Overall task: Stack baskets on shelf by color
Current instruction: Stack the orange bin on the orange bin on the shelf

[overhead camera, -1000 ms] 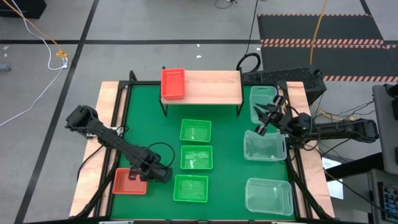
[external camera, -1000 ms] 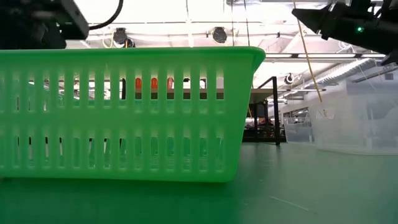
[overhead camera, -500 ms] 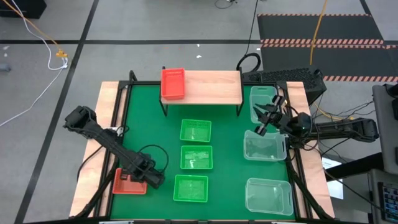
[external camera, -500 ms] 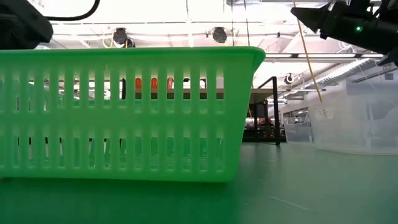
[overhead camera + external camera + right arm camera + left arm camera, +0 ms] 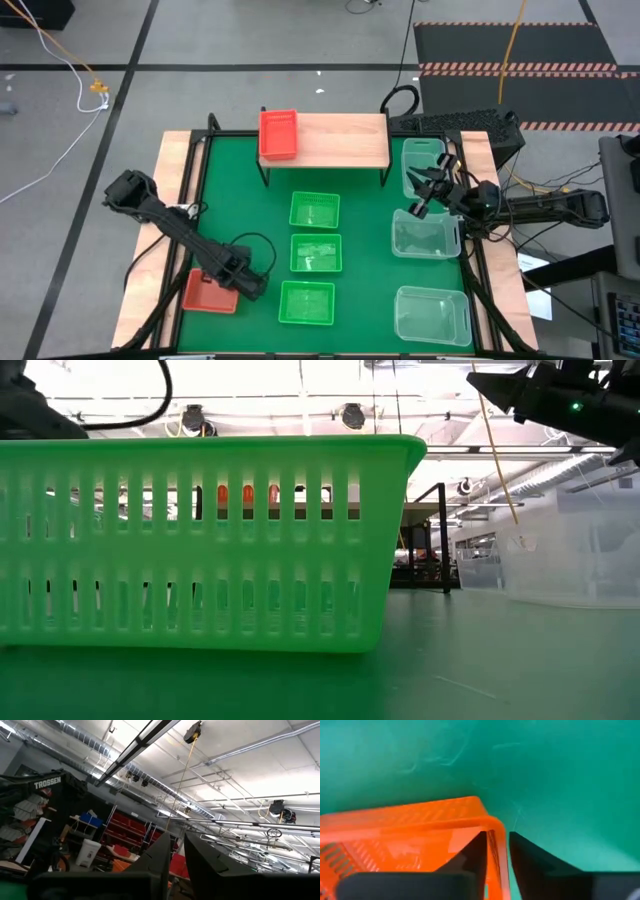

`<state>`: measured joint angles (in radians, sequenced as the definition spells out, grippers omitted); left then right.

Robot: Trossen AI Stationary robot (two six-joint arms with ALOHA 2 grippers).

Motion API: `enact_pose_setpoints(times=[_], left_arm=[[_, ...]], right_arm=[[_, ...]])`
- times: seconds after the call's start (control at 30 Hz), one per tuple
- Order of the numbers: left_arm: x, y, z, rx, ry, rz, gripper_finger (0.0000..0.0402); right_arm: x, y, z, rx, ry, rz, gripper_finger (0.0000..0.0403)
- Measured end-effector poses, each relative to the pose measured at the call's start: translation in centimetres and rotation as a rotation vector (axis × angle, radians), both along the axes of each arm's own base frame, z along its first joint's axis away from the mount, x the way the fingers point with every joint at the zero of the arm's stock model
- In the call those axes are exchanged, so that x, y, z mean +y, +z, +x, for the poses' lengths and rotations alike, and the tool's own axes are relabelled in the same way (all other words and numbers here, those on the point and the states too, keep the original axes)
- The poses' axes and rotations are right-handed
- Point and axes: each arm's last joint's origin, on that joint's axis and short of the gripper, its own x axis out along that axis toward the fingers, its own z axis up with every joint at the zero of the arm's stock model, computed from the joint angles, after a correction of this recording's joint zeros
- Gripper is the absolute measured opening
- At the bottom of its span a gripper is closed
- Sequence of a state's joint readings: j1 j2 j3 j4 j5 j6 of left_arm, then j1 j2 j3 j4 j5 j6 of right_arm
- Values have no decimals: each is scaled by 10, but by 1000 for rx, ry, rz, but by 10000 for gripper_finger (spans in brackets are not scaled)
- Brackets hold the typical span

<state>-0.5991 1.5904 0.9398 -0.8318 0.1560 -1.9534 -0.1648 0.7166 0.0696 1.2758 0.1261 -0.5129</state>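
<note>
My left gripper (image 5: 237, 287) (image 5: 497, 836) is down at the right end of a red basket (image 5: 208, 293) (image 5: 405, 840) on the near-left of the green mat. A second red basket (image 5: 278, 134) stands on the left end of the light-wood shelf (image 5: 340, 140). Three green baskets (image 5: 314, 211) (image 5: 316, 253) (image 5: 306, 302) sit in a column at mid-mat; the nearest fills the low view (image 5: 200, 540). Three clear baskets (image 5: 424, 165) (image 5: 425, 238) (image 5: 432, 315) line the right side. My right gripper (image 5: 425, 190) (image 5: 176, 840) hangs raised between the two far clear baskets, shut and empty, pointing up at the ceiling. My left gripper holds the red basket by its right end wall (image 5: 498, 847), near a corner. One finger (image 5: 475, 855) is inside the basket and the other (image 5: 527, 857) outside, coming from above and pointing down. The basket looks level on the mat in the high view.
The shelf's middle and right parts (image 5: 350, 140) are bare wood on black legs. A wooden frame (image 5: 175, 200) borders the mat. Cables and a dark box (image 5: 470, 125) lie at the far right corner. Open mat lies between the green column and the left arm.
My left gripper has moved slightly left over the red basket's right end and come down onto its end wall. In the low view the left arm has slipped out past the upper left corner. The right arm has kept still.
</note>
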Motion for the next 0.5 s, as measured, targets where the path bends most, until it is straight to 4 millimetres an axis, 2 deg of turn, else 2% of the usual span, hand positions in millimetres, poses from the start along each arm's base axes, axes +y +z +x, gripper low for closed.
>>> enact_pose_setpoints(times=[0.13,0.3,0.4,0.5], left_arm=[[5,1,7,-51,-137,-17,15],[4,17,18,-115,-274,-51,13],[3,37,24,-133,-362,-46,6],[2,65,28,-133,-449,-25,6]], right_arm=[[0,0,0,0,0,1,50],[0,0,0,0,1,2,50],[0,-1,0,6,1,3,50],[0,-2,1,18,1,6,50]])
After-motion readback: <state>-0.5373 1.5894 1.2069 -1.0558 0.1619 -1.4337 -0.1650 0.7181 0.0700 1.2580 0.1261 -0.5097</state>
